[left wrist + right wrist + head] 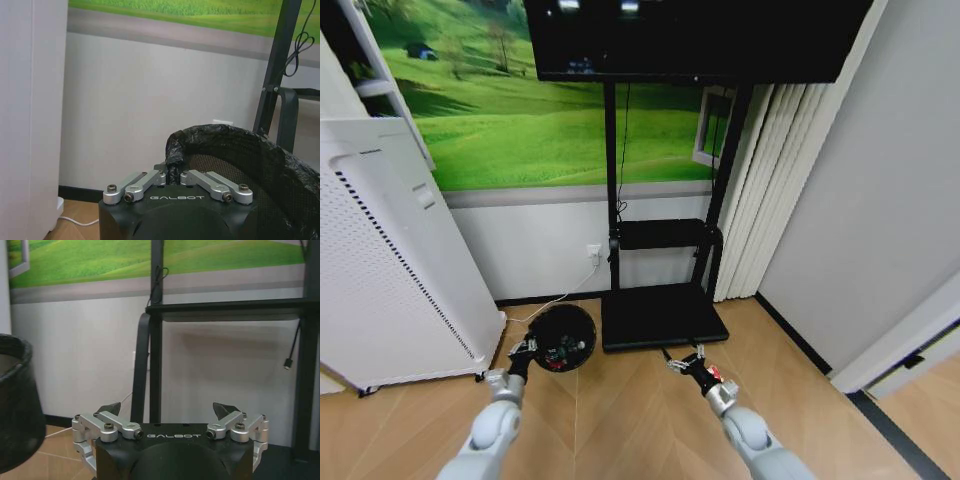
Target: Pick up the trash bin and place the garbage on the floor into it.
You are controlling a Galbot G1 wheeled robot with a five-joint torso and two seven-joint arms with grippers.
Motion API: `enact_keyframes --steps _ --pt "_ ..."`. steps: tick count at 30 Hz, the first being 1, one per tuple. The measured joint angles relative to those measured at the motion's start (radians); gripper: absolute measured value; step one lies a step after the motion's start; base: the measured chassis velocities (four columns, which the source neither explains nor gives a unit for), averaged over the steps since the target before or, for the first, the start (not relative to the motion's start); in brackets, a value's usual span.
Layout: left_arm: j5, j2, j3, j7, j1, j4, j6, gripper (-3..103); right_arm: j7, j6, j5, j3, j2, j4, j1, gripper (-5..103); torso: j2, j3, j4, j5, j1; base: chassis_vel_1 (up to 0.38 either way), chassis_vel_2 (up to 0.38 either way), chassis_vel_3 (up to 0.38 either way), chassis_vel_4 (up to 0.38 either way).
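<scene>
A: Where is the small black round mesh trash bin seen?

B: In the head view it is seen over the wooden floor, just in front of the white wall, between the tall white perforated appliance and the black stand base. Small coloured pieces are seen inside it, too small to be identified.

A: How is it held?

B: Its bag-lined rim is pinched by the left gripper; in the left wrist view the jaws are closed narrowly on the black liner at the rim's near edge.

A: And the right gripper?

B: It is held low over the floor beside the stand base, well apart from the bin. Its jaws are spread wide, and nothing is held between them.
</scene>
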State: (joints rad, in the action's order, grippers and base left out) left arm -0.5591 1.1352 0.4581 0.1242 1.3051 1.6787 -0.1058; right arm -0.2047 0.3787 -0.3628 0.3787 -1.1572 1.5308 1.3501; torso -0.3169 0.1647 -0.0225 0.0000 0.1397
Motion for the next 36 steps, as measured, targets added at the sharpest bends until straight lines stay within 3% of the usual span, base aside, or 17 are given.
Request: enact_keyframes --steps 9,18,32,36 --pt "-0.001 0.016 0.055 -0.017 0.112 0.085 -0.017 7 0.013 -0.015 -0.024 0.046 -0.003 -0.029 0.02 100 0.0 0.0 0.0 0.0 0.0 0.0 0.0 0.0 0.0" --pt "0.014 0.033 0.058 -0.03 0.143 0.088 -0.034 7 0.005 -0.011 -0.027 0.052 -0.002 -0.044 0.021 100 0.0 0.0 0.0 -0.0001 0.0 -0.016 -0.006 0.018 0.01" --pt "0.017 0.039 0.054 -0.034 0.152 0.083 -0.039 7 -0.019 0.017 -0.049 0.048 -0.001 -0.066 0.018 100 0.0 0.0 0.0 0.0004 0.0 -0.203 -0.157 0.178 0.164" --pt "0.018 0.043 0.052 -0.035 0.154 0.08 -0.04 7 -0.016 0.027 -0.003 0.054 -0.001 -0.082 0.015 100 0.0 0.0 -0.0003 0.0001 0.0 -0.295 -0.206 0.309 0.203"
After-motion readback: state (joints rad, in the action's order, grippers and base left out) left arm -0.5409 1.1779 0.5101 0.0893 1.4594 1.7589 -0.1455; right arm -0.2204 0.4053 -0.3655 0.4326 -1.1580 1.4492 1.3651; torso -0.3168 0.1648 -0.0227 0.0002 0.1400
